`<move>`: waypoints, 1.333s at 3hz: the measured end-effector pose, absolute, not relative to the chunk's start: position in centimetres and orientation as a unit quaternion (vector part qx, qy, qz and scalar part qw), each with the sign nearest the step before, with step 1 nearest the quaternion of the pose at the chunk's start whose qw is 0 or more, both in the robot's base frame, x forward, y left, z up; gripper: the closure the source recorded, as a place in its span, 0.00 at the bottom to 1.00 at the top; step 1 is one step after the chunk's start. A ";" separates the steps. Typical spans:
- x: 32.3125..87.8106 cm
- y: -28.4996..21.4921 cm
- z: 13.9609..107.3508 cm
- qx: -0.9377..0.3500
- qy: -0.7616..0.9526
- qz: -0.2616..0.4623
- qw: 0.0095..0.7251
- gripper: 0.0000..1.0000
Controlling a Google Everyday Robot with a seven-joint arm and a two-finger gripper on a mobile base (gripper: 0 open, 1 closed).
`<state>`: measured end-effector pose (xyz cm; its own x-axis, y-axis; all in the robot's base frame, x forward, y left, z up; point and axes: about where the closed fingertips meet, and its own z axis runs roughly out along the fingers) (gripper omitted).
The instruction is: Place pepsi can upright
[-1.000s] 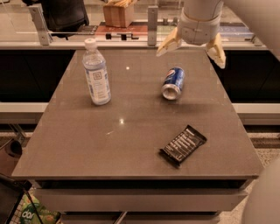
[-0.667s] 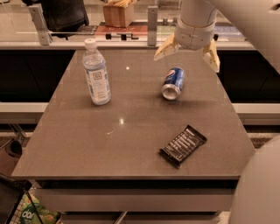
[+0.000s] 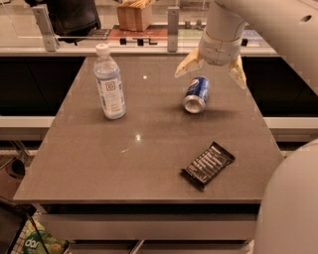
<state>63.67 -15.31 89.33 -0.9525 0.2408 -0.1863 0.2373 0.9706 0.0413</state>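
The pepsi can (image 3: pixel 197 94) lies on its side on the grey table (image 3: pixel 99 158), right of the middle, its silver end facing the front. My gripper (image 3: pixel 212 73) hangs just above and behind the can. Its two tan fingers are spread wide, one (image 3: pixel 187 65) to the left of the can's far end and one (image 3: pixel 238 73) to the right. It holds nothing.
A clear water bottle (image 3: pixel 109 83) with a white cap stands upright at the table's left. A dark snack bar (image 3: pixel 207 164) lies near the front right. A wooden box (image 3: pixel 134 15) and a glass rail stand behind the table.
The gripper has come down and toward the can, its fingers still spread. The can, bottle and snack bar have not moved.
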 end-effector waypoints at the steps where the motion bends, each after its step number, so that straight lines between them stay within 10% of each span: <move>1: 64.3 -15.1 88.5 0.108 0.990 0.012 0.087 0.00; 4: 66.6 -13.6 86.9 0.072 0.995 0.014 0.068 0.00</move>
<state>66.65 -13.64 86.90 -0.9803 0.1458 -0.1332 0.1419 0.9891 0.0386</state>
